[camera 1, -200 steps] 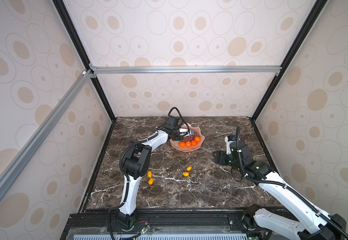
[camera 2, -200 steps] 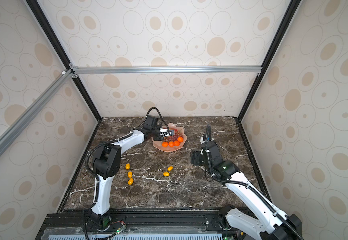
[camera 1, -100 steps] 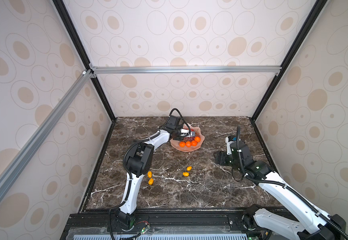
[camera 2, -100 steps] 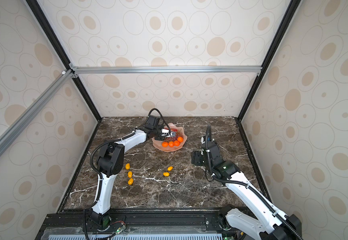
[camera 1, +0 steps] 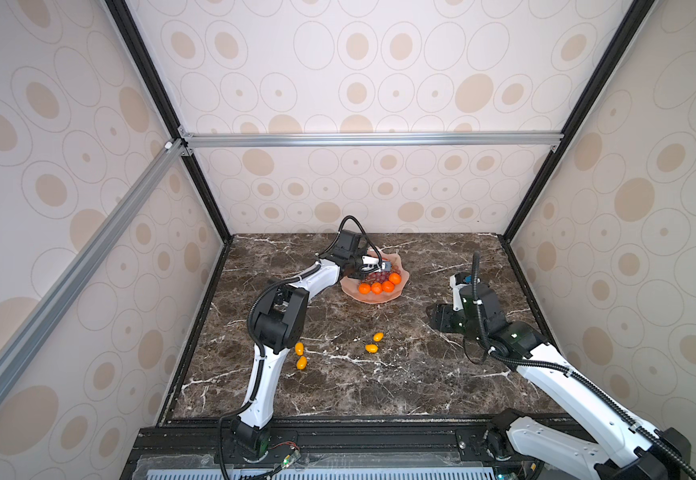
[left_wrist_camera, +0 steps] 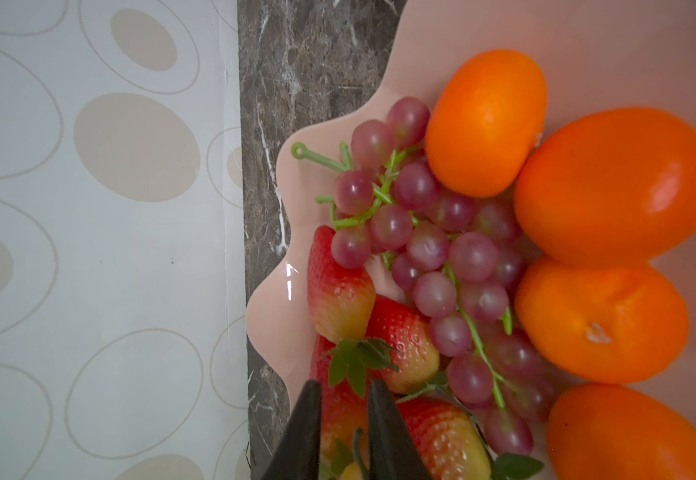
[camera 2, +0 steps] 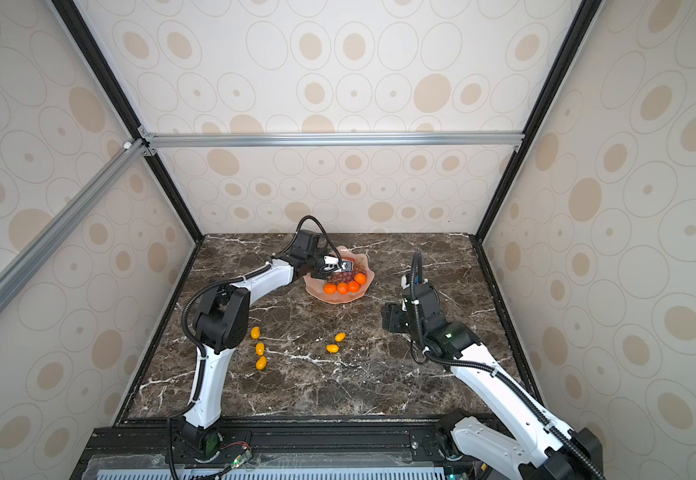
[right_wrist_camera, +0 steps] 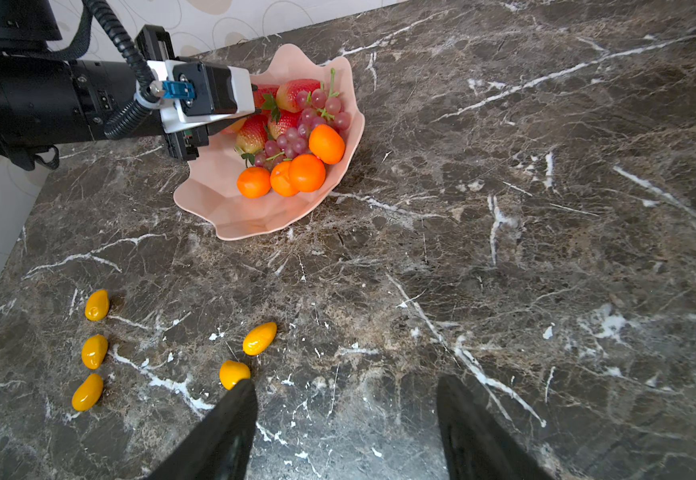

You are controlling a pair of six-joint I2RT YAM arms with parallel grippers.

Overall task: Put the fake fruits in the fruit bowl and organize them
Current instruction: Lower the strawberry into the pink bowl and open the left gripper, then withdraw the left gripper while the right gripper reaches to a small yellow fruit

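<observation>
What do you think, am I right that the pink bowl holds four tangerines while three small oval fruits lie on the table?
Not quite: five small oval fruits, not three, lie on the table, as the right wrist view shows. The pink bowl does hold four tangerines.

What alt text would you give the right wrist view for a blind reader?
A pink scalloped fruit bowl on a marble table holds strawberries, a grape bunch and four tangerines, with the left arm reaching in. Five small oval fruits lie on the table near the right gripper, its jaws open.
</observation>
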